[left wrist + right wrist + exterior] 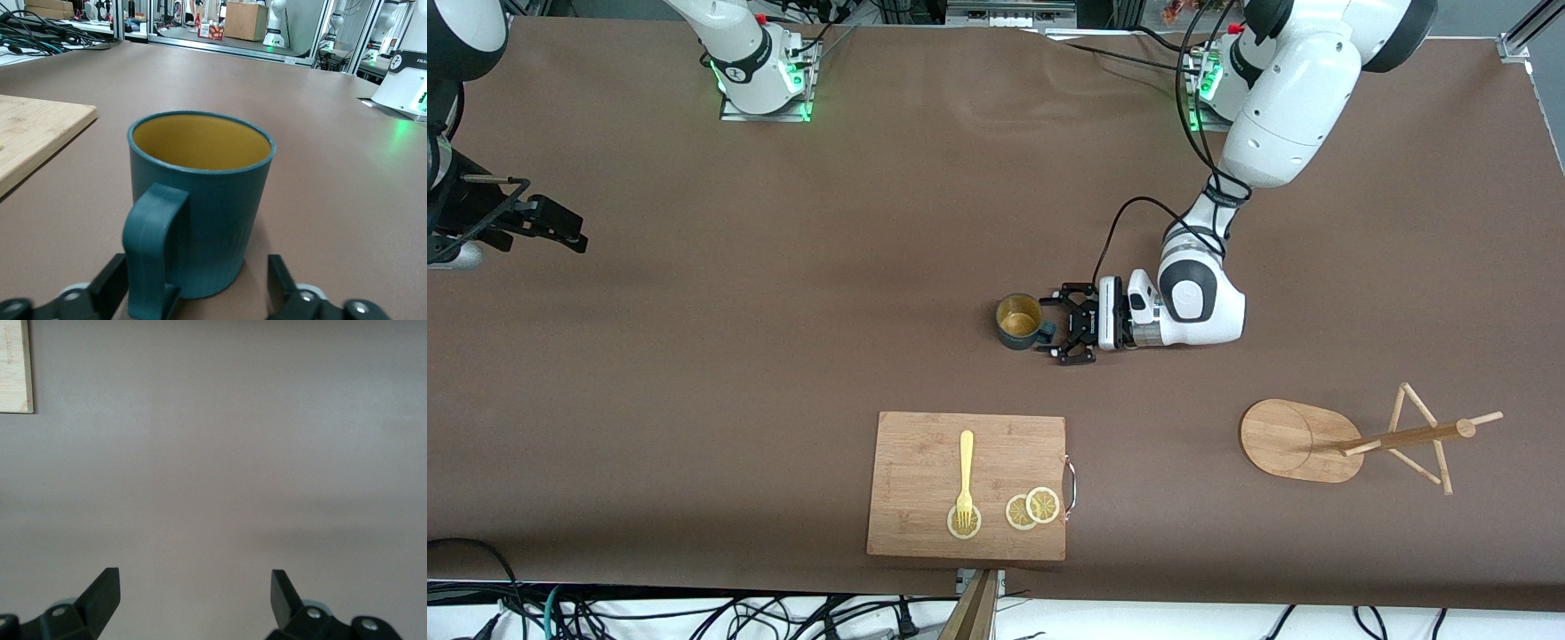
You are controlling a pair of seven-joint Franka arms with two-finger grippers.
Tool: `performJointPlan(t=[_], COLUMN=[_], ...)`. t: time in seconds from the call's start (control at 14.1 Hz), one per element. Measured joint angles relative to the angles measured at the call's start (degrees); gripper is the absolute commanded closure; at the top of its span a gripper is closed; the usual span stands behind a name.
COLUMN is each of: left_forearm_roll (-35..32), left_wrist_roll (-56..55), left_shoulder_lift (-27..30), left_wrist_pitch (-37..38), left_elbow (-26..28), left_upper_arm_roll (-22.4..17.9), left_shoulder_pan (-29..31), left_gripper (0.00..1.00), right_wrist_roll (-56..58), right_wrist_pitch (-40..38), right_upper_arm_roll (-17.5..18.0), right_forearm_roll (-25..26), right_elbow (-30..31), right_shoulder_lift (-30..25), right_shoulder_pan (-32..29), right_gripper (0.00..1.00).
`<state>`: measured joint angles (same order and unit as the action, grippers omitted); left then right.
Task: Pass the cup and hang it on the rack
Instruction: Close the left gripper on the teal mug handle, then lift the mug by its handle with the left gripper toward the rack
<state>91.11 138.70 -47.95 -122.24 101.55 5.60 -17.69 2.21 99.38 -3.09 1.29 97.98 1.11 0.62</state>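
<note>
Two parted fingers of the left hand (pixel 1060 331) flank the ribbed dark-teal cup's (pixel 1019 321) handle, grasping nothing yet; an off-centre squeeze could topple it. The right hand (pixel 195 595) waits, released.

Brown-covered table (pixel 783 356); tangled cables (pixel 694 613) on the floor along its edge

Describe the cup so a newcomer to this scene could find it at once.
Start at the wooden cutting board at the table's camera-side edge; farther from the camera stands the cup, upright beside the left gripper. It is the only dark teal thing, yellow-gold inside, with a side handle.
</note>
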Motion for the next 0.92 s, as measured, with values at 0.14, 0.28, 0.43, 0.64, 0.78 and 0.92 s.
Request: performJointPlan(t=[0.14,0.28,0.43,0.64,0.78,0.92], left_forearm_roll=[0.0,0.0,0.1,0.3,0.1,-3.1], left_wrist_roll=[0.5,0.9,1.0,-0.5,-6.7,-15.9], left_shoulder_lift=[0.0,0.0,0.0,0.1,0.7,2.5], left_wrist_pitch=[-0.2,-0.3,-0.4,-0.4,0.2,3.1], left_elbow=[0.1,0.3,0.3,0.3,0.2,0.1], left_upper_arm_roll=[0.1,0.0,-0.1,-0.2,-0.3,-0.4], left_shoulder_pan=[0.0,0.1,0.2,1.2,2.9,5.1], left_gripper=[0.90,1.00,1.00,1.00,1.00,1.00], right_wrist_roll=[0.0,0.0,0.0,0.0,0.0,0.0], right_wrist_pitch=[0.0,0.0,0.0,0.0,0.0,0.0], right_upper_arm_roll=[0.0,0.0,0.0,0.0,0.0,0.0], right_forearm_roll=[0.0,0.0,0.0,0.0,0.0,0.0], right_elbow=[0.0,0.0,0.0,0.0,0.0,0.0], right_shoulder_lift=[0.0,0.0,0.0,0.0,0.0,0.0], right_shoulder_pan=[0.0,0.0,0.0,0.0,0.0,0.0], right_gripper=[0.00,0.00,0.00,0.00,0.00,0.00])
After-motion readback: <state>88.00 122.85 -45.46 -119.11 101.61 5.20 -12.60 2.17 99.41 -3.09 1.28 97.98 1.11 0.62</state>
